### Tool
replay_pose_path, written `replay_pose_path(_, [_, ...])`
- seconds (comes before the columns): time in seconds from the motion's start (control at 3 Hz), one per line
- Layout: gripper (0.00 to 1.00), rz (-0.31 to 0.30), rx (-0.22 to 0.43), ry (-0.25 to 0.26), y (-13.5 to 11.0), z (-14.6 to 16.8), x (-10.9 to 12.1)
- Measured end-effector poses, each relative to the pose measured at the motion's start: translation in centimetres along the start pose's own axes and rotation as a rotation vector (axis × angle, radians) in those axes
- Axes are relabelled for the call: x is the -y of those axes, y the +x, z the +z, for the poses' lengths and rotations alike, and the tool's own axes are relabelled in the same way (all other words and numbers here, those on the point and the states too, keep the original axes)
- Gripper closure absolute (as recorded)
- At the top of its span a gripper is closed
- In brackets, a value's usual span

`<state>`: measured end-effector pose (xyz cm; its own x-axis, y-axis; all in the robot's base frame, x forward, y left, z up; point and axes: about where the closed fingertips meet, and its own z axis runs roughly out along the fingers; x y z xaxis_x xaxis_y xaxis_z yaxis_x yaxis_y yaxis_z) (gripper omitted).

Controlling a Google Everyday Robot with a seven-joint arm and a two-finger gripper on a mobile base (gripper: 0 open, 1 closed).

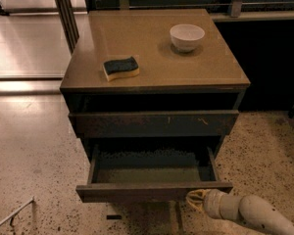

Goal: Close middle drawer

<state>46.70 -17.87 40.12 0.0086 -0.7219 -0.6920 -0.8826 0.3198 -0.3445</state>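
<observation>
The middle drawer (154,191) of a dark-brown wooden cabinet stands pulled out, showing its dull olive-tan floor (154,174). Its plain front faces me low in the camera view. Above it is the taller top front (154,123) with small pale scratches, closed. The lowest front is hidden under the open drawer. My gripper (196,199) comes in from the lower right on a pale arm (245,210). Its tip is against the right part of the middle drawer's front.
On the cabinet top (152,48) lie a yellow sponge with a dark scrub side (121,67) and a white bowl (186,36). Speckled floor (34,165) spreads to the left. A dark wall base (274,62) is at the right, metal posts (63,9) at the back left.
</observation>
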Motion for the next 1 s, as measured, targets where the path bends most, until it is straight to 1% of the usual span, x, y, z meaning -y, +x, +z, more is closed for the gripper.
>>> replay_pose_path(0.33, [1.00,-0.029,0.013,0.011,-0.4,0.9,1.2])
replay_pose_path(1.0, [1.00,-0.036,0.002,0.012,-0.3,3.1,4.7])
